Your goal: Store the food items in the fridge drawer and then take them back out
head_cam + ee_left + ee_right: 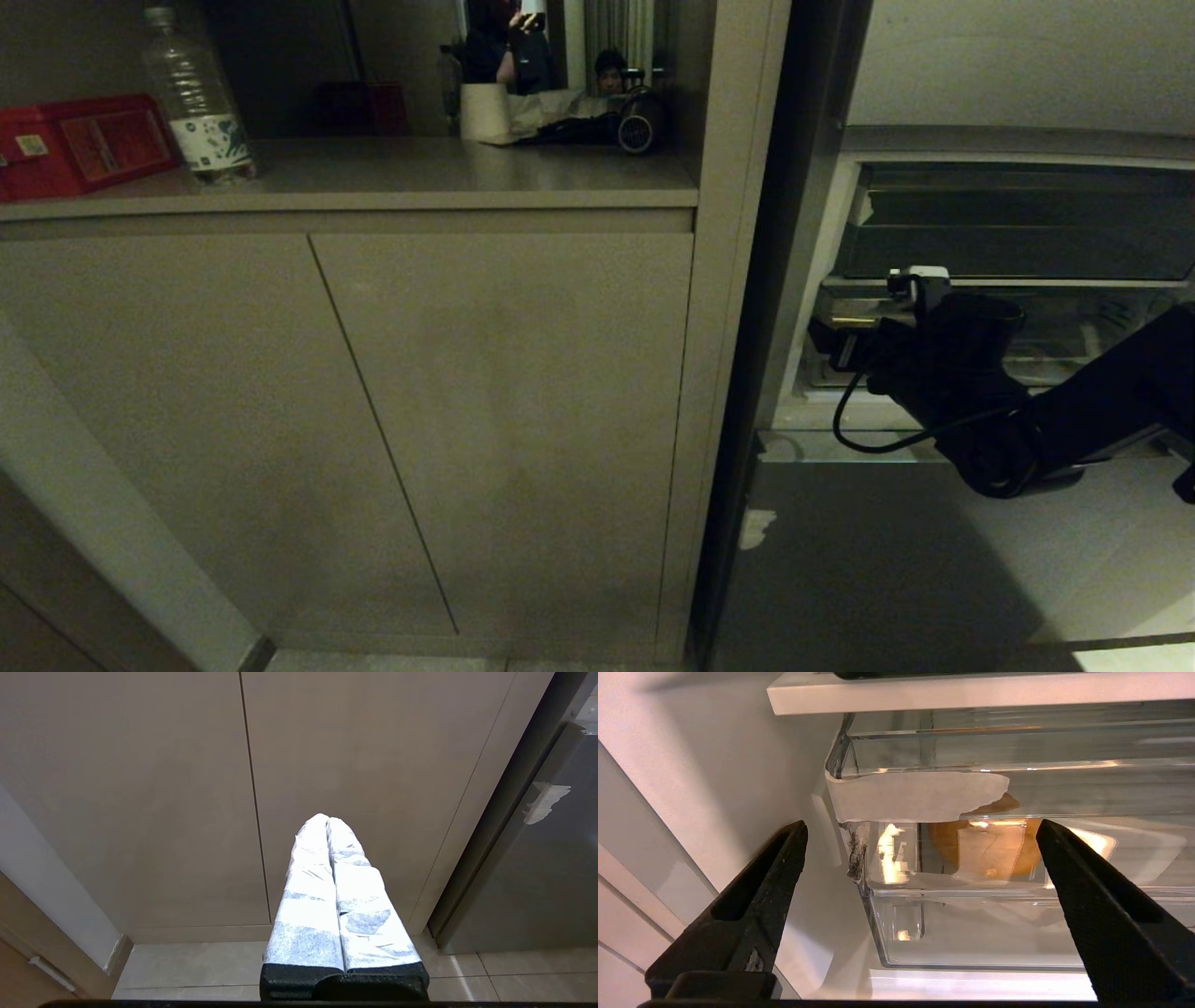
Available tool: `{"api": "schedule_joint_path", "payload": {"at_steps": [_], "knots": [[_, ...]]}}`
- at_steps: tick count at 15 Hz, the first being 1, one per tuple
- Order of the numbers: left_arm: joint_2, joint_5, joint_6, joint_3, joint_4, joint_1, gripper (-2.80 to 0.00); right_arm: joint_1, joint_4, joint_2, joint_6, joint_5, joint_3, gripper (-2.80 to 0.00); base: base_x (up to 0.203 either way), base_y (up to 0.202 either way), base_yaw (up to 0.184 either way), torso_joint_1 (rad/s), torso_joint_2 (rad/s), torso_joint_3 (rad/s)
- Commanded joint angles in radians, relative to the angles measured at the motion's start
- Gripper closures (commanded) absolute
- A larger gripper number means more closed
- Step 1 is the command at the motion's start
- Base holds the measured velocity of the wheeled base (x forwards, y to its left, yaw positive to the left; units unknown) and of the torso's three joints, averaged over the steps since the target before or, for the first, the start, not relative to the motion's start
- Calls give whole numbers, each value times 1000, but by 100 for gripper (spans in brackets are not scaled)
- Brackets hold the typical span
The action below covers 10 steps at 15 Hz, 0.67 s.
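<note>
The right gripper [920, 830] reaches into the open grey fridge [887, 560] with its two black fingers [756, 891] spread wide and nothing between them, held just in front of the clear fridge drawer [971, 933]. Inside that drawer, seen through the transparent front lip, sits the orange-tan bread-like food item [985, 847], partly behind a torn white paper label [915, 795] stuck on the clear plastic above it. No green piece can be made out in these views. In the head view the right arm [1027, 411] comes in from the right edge toward the fridge's lower compartment. The left gripper [329, 823] hangs low in front of the beige cabinet doors [187, 788], its white-wrapped fingers [308, 882] pressed together and holding nothing. On the counter [420, 177] above the cabinet stand a clear water bottle [196, 93] and a red box [79, 140].
</note>
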Motion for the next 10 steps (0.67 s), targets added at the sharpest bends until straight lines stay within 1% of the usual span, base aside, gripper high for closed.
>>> {"api": "schedule_joint_path", "payload": {"at_steps": [1, 3, 5, 7, 10], "knots": [[2, 0, 0, -1, 0, 0, 0, 2, -5, 1, 0, 0, 0, 0, 0, 0, 0, 0, 0, 0], [2, 1, 0, 0, 0, 0, 0, 17, -5, 0, -2, 0, 0, 0, 0, 0, 0, 0, 0, 0], [2, 0, 0, 0, 0, 0, 0, 58, -5, 1, -2, -11, -4, 0, 0, 0, 0, 0, 0, 0], [2, 0, 0, 0, 0, 0, 0, 105, -4, 16, -4, -54, -29, 0, 0, 0, 0, 0, 0, 0], [2, 0, 0, 0, 0, 0, 0, 119, -4, 27, -5, -72, -44, 0, 0, 0, 0, 0, 0, 0]]}}
